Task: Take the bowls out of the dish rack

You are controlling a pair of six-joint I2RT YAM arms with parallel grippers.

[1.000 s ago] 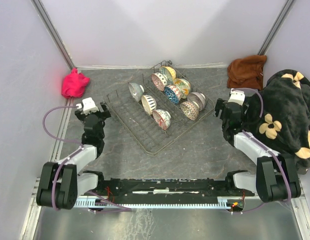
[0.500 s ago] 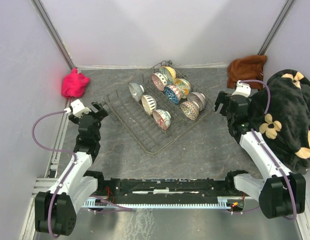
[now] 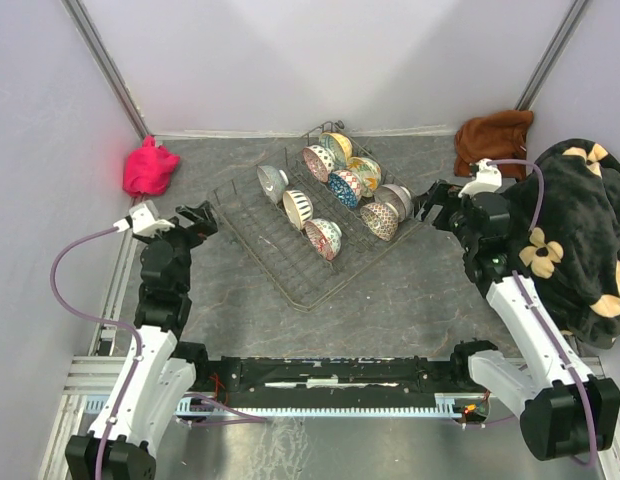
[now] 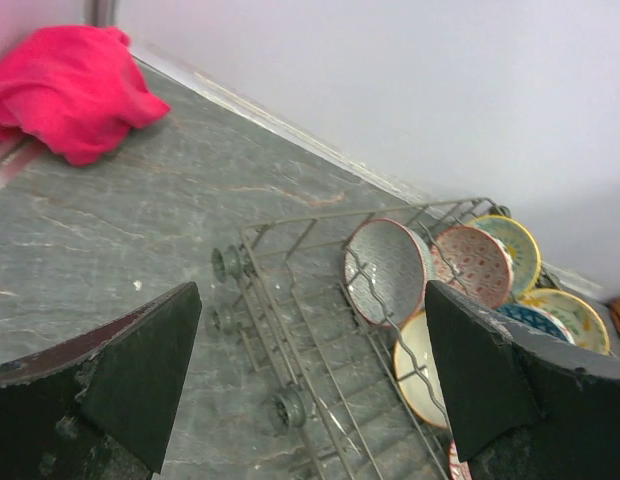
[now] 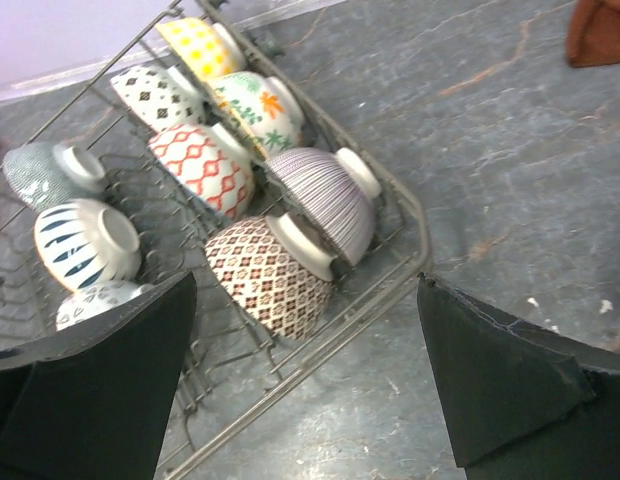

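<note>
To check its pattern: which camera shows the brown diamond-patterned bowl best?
The right wrist view: the brown diamond-patterned bowl is near and large, foot ring visible. The top external view shows this bowl only small. I cannot find it in the left wrist view.

The dish rack [image 3: 280,255] sits askew in the middle of the table [image 3: 390,300], between my two arms. The bowls [image 3: 335,185] stand on edge in three rows in its far right part. My left jaws hang near its left corner, my right jaws near its right corner. A crumpled cloth [image 3: 150,167] lies in the far left corner, a second cloth [image 3: 493,142] in the far right, and a blanket [image 3: 575,230] just before that.
</note>
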